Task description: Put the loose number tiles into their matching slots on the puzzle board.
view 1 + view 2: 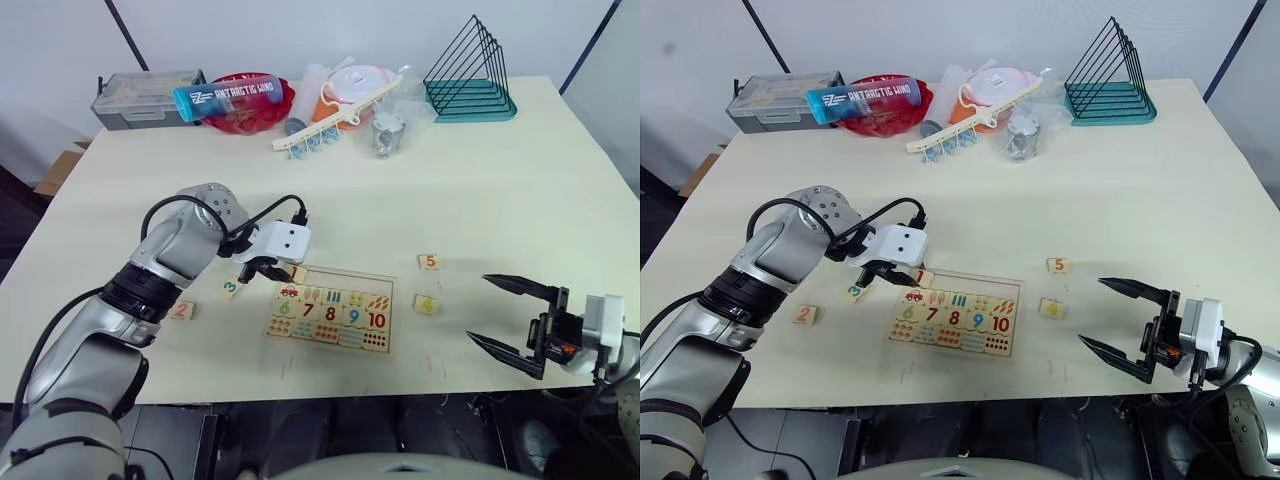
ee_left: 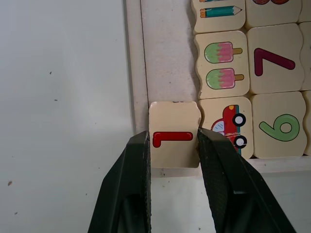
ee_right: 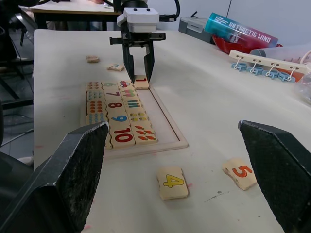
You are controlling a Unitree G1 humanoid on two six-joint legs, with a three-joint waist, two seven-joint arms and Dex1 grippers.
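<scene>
The puzzle board lies flat near the table's front middle, its lower rows filled with the 6 to 10 pieces. Along its top edge the row of slots is bare. My left gripper is shut on the tile 1, which is at the slot row's left end, in the board's corner. Other loose number tiles lie on the table: tile 3 and tile 2 left of the board, tile 5 and tile 4 to its right. My right gripper hangs open right of tile 4, holding nothing.
Along the table's back edge stand a grey box, a red bowl with a blue bottle across it, bagged plastic items and a teal wire rack. The table's front edge runs just below the board.
</scene>
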